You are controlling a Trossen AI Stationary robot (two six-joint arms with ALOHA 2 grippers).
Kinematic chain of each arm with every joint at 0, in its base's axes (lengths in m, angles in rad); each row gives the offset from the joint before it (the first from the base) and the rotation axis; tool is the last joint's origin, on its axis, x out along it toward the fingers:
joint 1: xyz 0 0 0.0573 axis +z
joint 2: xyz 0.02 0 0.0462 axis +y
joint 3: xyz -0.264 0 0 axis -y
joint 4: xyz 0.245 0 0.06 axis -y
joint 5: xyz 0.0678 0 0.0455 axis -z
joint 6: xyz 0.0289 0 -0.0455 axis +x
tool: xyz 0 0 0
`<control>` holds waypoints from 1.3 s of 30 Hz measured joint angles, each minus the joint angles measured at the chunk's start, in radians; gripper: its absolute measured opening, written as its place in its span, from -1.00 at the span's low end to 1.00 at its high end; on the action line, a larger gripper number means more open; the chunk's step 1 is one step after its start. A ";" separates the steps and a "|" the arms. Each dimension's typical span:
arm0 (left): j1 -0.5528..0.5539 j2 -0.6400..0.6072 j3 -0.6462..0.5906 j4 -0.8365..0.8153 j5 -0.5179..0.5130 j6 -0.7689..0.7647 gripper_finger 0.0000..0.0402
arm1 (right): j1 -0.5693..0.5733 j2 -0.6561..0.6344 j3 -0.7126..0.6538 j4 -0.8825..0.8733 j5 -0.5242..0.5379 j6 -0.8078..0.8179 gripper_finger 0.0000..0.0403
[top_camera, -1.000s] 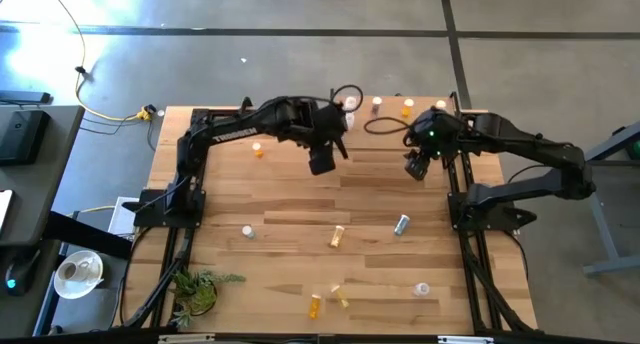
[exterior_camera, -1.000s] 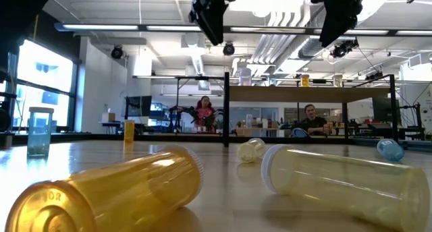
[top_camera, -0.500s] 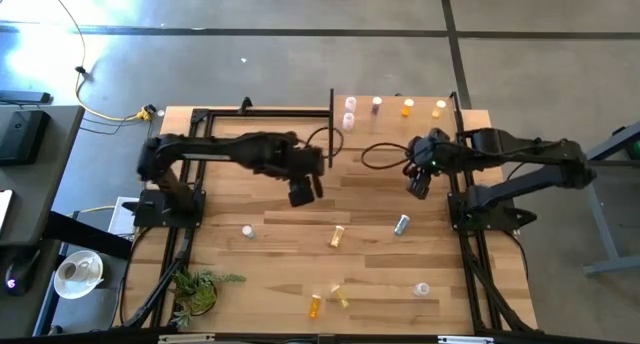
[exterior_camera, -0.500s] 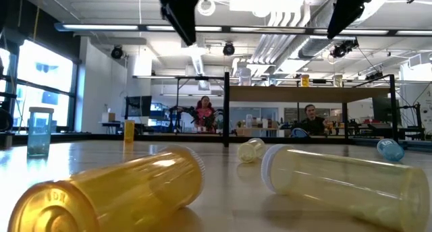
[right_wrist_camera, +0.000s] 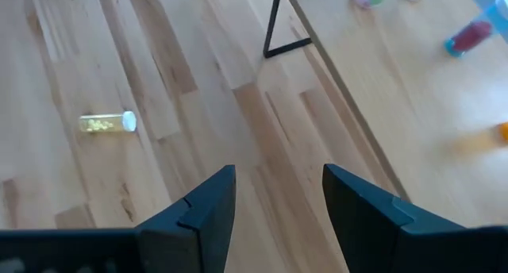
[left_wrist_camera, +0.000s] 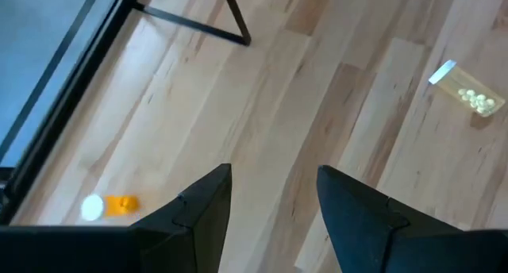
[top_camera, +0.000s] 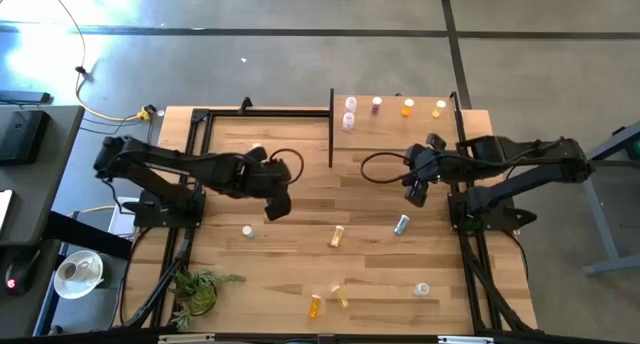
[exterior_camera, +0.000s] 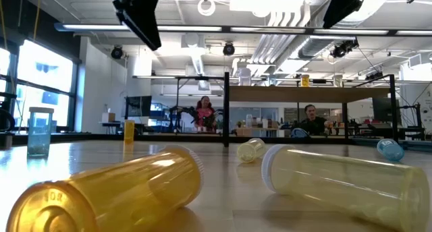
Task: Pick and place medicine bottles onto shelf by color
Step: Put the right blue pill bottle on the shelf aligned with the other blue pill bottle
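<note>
Several medicine bottles stand or lie on the tabletop: an orange one, a grey one, a yellow one, a grey-teal one, a clear one, and an orange and a yellow one near the front. The shelf stands at the far right and carries pale pink, purple, orange and yellow bottles upright. My left gripper is open and empty above the table's left middle. My right gripper is open and empty, in front of the shelf.
A green plant sits at the near left corner. Black frame rails run along both table sides, and a black shelf post stands mid-table. Bare wood lies between the grippers. People sit in the room beyond the table.
My left gripper has swung away from the shelf toward the table's left and near edges, staying open and empty. My right gripper has drawn a little toward the near edge, away from the shelf. No bottle has moved.
</note>
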 joint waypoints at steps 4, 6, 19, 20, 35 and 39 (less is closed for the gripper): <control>-0.019 -0.052 -0.118 0.118 -0.001 -0.011 -0.13 | 0.021 0.000 0.000 -0.024 0.000 0.098 -0.10; -0.023 -0.075 -0.177 0.180 0.000 -0.008 -0.13 | 0.033 -0.001 -0.006 -0.040 0.000 0.157 -0.10; -0.015 -0.111 -0.319 0.593 0.007 0.203 -0.13 | 0.097 0.000 -0.212 -0.052 -0.094 0.715 -0.10; -0.013 -0.111 -0.319 0.608 0.007 0.219 -0.13 | 0.101 -0.001 -0.227 -0.048 -0.103 0.747 -0.10; -0.009 -0.111 -0.319 0.672 0.030 0.315 -0.13 | 0.116 0.000 -0.439 0.171 -0.259 1.010 -0.10; -0.009 -0.110 -0.319 0.671 0.030 0.345 -0.13 | 0.116 0.000 -0.496 0.260 -0.325 1.054 -0.10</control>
